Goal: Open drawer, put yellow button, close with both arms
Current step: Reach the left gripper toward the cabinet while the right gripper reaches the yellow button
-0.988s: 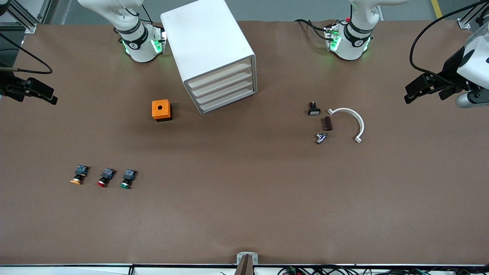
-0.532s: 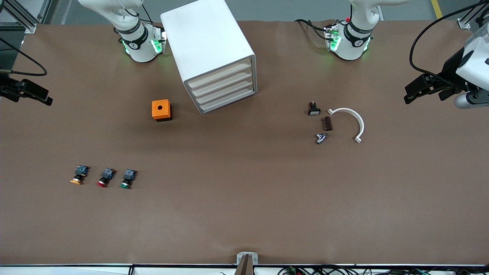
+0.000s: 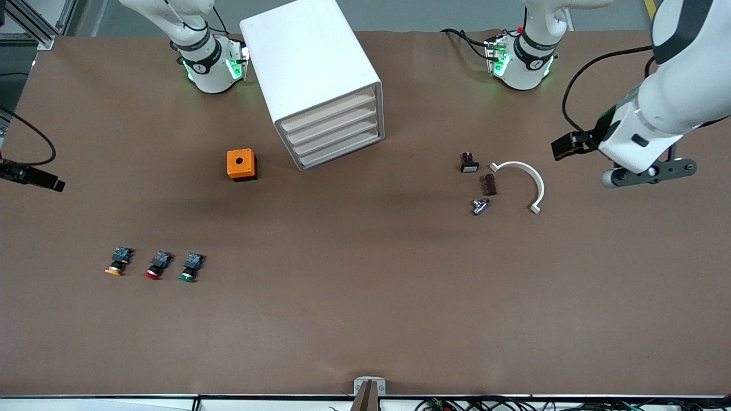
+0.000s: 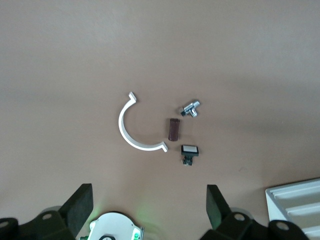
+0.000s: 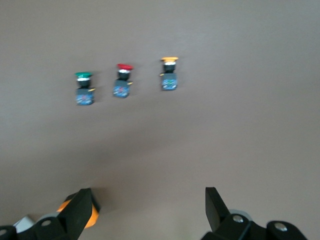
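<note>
Yellow button point(image 3: 115, 269) lies on the counter point(image 3: 365, 297) beside the red button point(image 3: 153, 273), toward the right arm's end. The drawer point(image 3: 328, 113) is closed. Left gripper point(image 4: 148, 200) and right gripper point(image 5: 146, 206) both hang spread, empty.

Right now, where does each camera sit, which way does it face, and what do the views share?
Front view: high across the table, facing both bases; shows the cabinet, left gripper and right gripper.
Left wrist view: looks down past open fingers at the white curved bracket, also in the front view.
Right wrist view: looks down past open fingers at the yellow button, also in the front view.
</note>
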Available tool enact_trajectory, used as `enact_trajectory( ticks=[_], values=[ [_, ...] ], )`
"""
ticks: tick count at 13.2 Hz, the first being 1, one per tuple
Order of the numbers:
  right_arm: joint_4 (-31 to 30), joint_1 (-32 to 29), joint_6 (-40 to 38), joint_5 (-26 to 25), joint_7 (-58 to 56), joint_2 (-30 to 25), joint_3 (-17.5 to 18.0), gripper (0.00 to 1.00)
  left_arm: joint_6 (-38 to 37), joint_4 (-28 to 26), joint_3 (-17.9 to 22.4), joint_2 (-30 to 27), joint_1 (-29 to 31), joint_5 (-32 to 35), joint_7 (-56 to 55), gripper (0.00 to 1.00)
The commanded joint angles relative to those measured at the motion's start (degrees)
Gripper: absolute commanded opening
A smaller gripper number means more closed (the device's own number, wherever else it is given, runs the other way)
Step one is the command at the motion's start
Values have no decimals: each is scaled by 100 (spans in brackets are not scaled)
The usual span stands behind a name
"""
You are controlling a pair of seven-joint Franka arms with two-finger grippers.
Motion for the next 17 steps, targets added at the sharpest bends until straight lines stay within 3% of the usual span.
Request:
enact_trajectory(
  ticks=[1, 5, 8, 14, 17],
  values=[
    [111, -388, 336, -173, -537, 585, 63, 100, -146, 82, -81, 186, 0, 8, 343, 100],
    [111, -688, 1057, -174, -566, 1429, 72, 100, -146, 100, -125, 590, -210, -562, 284, 100],
    [111, -723, 1584, -77, -86, 1939, 72, 100, -163, 74, -125, 916, -264, -633, 231, 100],
    [32, -478, 2754, -77, 356, 2634, 80, 100, -199, 91, -116, 1136, -334, -641, -1331, 100],
    [-152, -363, 3237, -86, 445, 2731, 80, 100, -190, 126, -116, 1311, -763, -633, -2368, 100]
  ],
)
